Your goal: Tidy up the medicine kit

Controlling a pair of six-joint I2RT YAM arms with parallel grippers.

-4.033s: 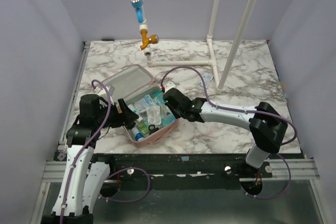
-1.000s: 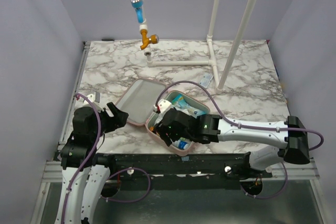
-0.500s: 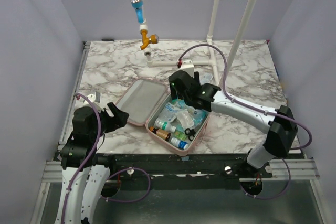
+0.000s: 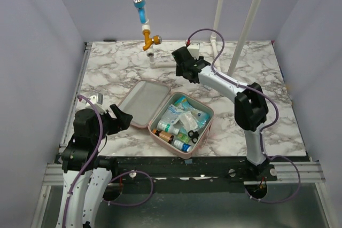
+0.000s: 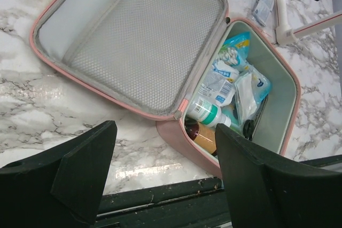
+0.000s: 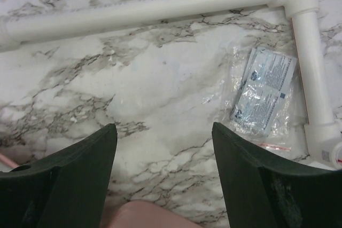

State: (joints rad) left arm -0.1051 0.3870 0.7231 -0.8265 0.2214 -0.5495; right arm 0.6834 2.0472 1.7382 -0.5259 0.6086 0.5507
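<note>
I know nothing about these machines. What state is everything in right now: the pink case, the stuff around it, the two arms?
Medicine kit: unzipped, lying open flat, lid empty, base full.
Bottles: lying on their sides in the base.
Loose packet: lying flat outside the kit, beside the white pipe.
Left arm: jaws open, empty, near the lid.
Right arm: jaws open, empty, over the marble near the loose packet.

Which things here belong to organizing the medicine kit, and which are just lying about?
Job: medicine kit, open; bottles and packets inside; probably the loose sachet outside it.
Lying about: white pipe frame; hanging blue-and-orange fitting.
</note>
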